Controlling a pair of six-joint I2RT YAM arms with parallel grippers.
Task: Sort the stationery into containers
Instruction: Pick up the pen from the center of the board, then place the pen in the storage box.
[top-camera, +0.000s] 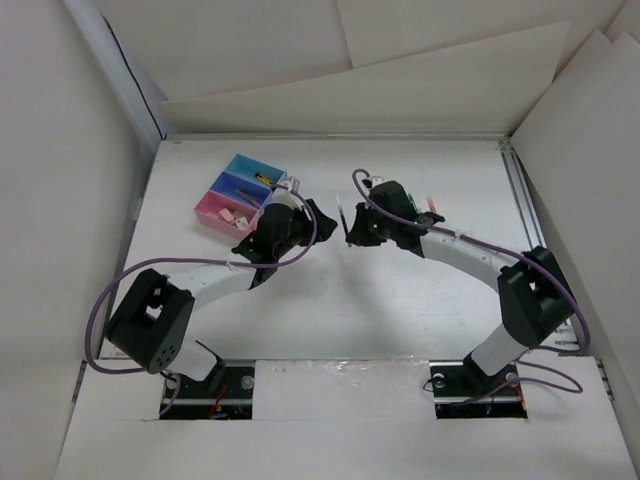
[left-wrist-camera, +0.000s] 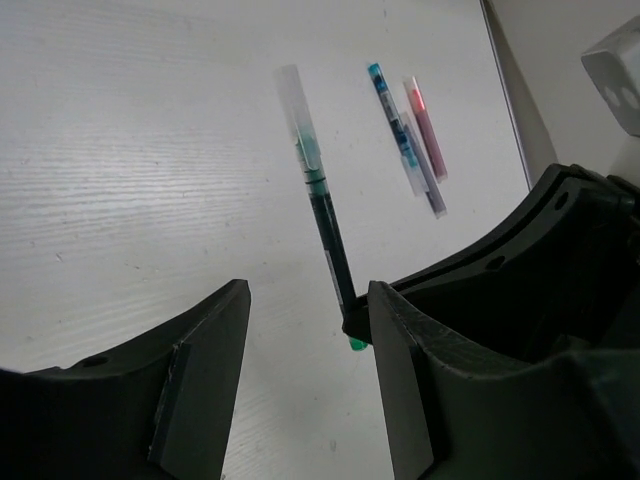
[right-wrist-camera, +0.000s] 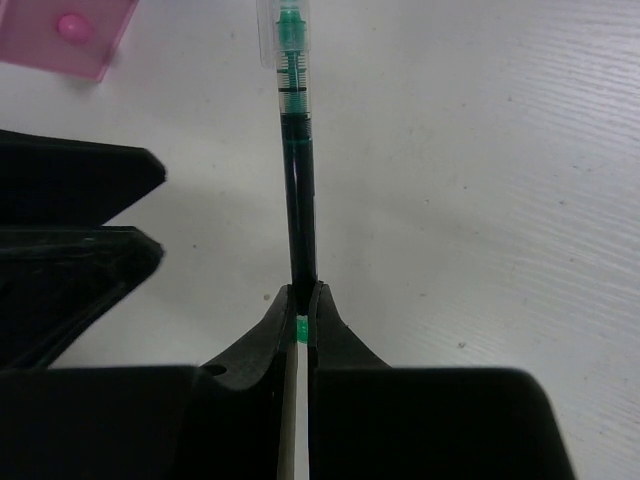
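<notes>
Two tools: the right tool is pinched tight on the tail of a green-ink pen. The left tool stands half wide, both fingers short of that held end, with no contact we can see.
Pen position: in the gap between the arms, well right of the containers.
Step, as we judge: a hand-over to the left arm, which sits nearer the bins.
Doing it well: we would close the left tool squarely on the barrel beyond the right's pinch, and release only once that hold is sure.
Loose: a teal pen and a pink pen lie side by side on the counter.
Hard to tell: whether the held pen clears the counter, what lies in the bins, and what the greyish sliver beside the teal pen is.
</notes>
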